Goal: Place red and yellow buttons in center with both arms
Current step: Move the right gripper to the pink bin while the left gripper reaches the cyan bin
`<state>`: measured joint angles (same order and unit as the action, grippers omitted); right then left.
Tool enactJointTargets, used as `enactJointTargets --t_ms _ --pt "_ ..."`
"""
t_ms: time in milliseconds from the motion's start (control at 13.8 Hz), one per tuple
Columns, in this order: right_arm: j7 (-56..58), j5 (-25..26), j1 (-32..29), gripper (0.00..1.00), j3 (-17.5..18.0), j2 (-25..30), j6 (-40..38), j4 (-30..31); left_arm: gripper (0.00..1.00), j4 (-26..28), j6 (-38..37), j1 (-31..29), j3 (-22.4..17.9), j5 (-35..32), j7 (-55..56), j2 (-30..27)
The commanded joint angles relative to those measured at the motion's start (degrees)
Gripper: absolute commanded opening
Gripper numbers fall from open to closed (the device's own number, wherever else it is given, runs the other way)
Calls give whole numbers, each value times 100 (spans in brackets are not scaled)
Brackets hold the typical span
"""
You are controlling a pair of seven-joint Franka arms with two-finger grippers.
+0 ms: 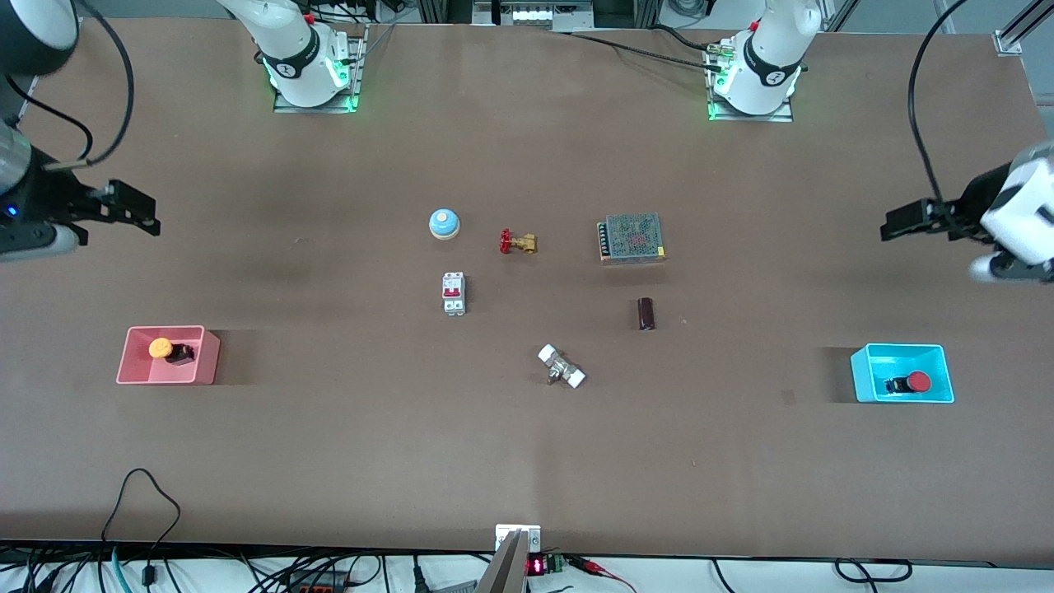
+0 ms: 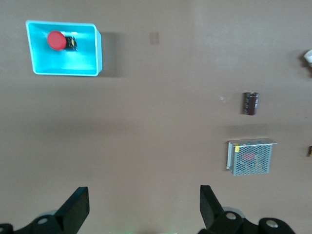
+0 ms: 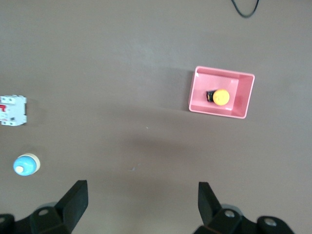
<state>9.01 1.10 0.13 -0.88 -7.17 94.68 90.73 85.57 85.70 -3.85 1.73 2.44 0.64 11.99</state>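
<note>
The yellow button [image 1: 160, 348] is seen in the pink bin [image 1: 132, 375], the red button [image 1: 918, 381] in the blue bin [image 1: 860, 383]; the left gripper [image 2: 141, 204] and right gripper [image 3: 141, 202] are held wide and empty above bare table [image 1: 329, 461]

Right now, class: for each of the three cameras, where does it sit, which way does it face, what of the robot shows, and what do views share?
Front view: high across the table, facing both bases; the left claw and right claw hang open at the table's ends.
Left wrist view: looks down past its open claw at the red button in the cyan bin.
Right wrist view: looks down past its open claw at the yellow button in the pink bin.
Shared: front and left wrist views both show the power supply.
</note>
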Motion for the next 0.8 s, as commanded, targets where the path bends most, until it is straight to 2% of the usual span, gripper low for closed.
enactJointTargets --t_ms 0,217,362,580,725 --pt "13 49 -284 100 0 -468 -47 -108 100 -164 270 -186 -15 -77 -134 583" --pt "13 127 -311 100 0 -855 304 -90 100 -277 421 -422 -33 -60 -143 1233" --pt "30 294 -346 100 0 -979 698 75 100 -698 570 -528 -59 -68 -134 1883" --pt "696 347 -574 100 0 -1032 1813 637 100 -1261 955 -1019 -77 -42 -169 2788" --pt "865 400 -645 100 0 -1111 2603 945 100 -1307 1509 -1223 -77 -51 -545 3080"
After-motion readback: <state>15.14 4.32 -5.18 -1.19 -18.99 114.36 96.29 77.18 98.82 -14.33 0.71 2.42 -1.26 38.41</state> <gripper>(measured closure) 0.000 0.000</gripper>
